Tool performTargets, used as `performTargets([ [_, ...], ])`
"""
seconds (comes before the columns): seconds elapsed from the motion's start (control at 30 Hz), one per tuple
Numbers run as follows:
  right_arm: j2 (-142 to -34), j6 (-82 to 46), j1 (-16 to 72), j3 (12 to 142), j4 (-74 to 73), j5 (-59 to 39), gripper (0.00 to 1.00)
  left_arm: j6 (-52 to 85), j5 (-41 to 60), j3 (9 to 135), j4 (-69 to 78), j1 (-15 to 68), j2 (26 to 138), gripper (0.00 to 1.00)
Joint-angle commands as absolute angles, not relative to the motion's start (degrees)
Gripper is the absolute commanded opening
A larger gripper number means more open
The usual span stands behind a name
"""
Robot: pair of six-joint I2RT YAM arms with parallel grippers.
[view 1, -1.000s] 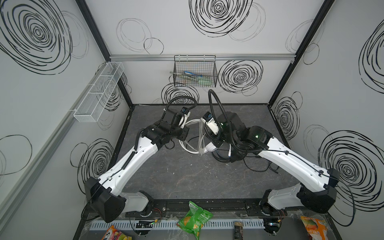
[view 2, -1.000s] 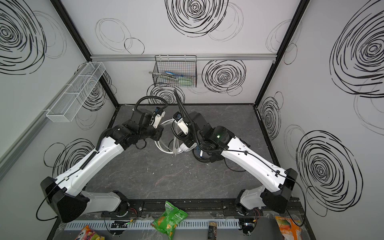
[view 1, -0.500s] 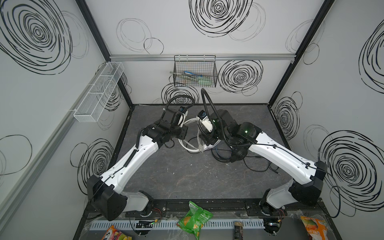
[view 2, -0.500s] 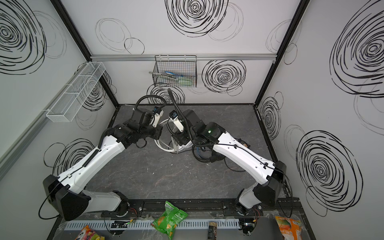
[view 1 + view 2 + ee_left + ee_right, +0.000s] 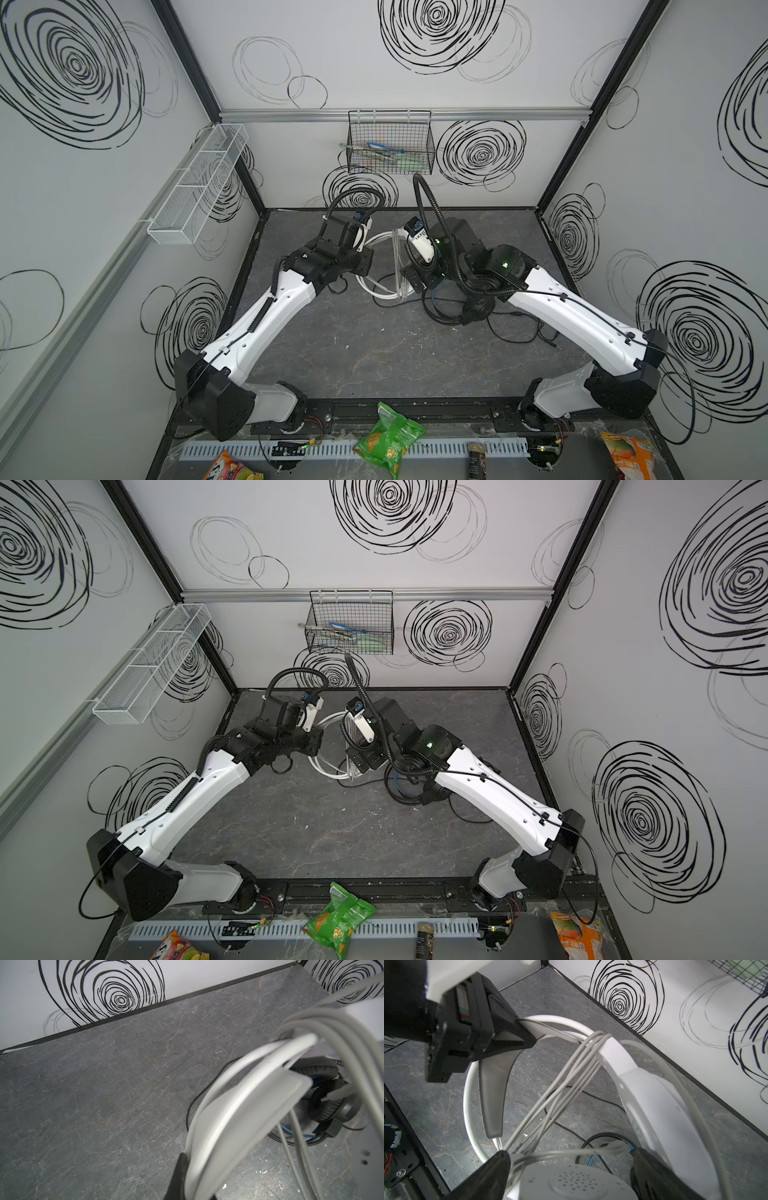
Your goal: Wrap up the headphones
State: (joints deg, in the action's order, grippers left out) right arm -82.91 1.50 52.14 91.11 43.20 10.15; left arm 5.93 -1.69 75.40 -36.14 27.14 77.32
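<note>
The white headset (image 5: 643, 1084) sits between the two wrists, toward the back of the counter (image 5: 374, 357). Whether any part of it rests on the counter cannot be told.

The left pincer (image 5: 527, 1031) is pressed together on the headset's band (image 5: 556, 1020). It pinches the spot where the thin white hoops meet the padded grey strap (image 5: 492, 1088). The strap hangs down below the black fingers (image 5: 500, 1022). In the left wrist view the band fills the near side, with one black finger showing beside it.

The white cable (image 5: 560, 1088) is wound in several turns across the hoop. It runs from the top of the side arm down to the base beside the ear cup (image 5: 571, 1186). One more strand, blurred, lies across the top of that cup.

The right pincer (image 5: 571, 1159) is spread wide and pinches nothing. Its two black fingers (image 5: 492, 1174) stand one on each side of the ear cup, and the blurred strand runs through the gap between them. Whether either finger touches the cup or the cable cannot be told.

The black headset (image 5: 320, 1068), with blue trim, lies on the counter just beside the white one. In both top views it is partly under the right arm.

A wire basket (image 5: 390, 168) hangs on the back wall, and a green snack bag (image 5: 388, 438) lies at the front edge.
</note>
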Motion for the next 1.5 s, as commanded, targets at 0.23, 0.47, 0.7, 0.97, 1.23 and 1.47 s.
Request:
performTargets([
  [0.23, -81.8, 0.6, 50.8, 92.6, 41.3, 10.6, 0.99, 5.2, 3.5, 75.5, -34.7, 27.1, 76.4, 0.0],
  [0.47, -80.5, -0.3, 52.8, 92.3, 33.6, 2.2, 0.97, 5.4, 4.2, 76.0, -35.1, 27.1, 77.7, 0.0],
  [0.7, -82.9, 0.1, 53.5, 95.0, 32.5, 1.0, 0.97, 5.5, 4.1, 75.9, -35.3, 27.0, 77.9, 0.0],
  [0.97, -82.8, 0.1, 51.6, 98.7, 30.3, -0.8, 0.97, 5.9, 4.2, 76.0, -34.7, 24.4, 80.0, 0.0],
  [1.23, -78.5, -1.0, 45.0, 94.6, 33.6, 4.9, 0.97, 5.3, 6.1, 79.2, -29.7, 17.8, 89.2, 0.0],
  [1.47, -73.6, -3.1, 39.7, 86.5, 32.5, 4.2, 0.97, 5.0, 7.0, 86.9, -27.5, 13.4, 100.5, 0.0],
])
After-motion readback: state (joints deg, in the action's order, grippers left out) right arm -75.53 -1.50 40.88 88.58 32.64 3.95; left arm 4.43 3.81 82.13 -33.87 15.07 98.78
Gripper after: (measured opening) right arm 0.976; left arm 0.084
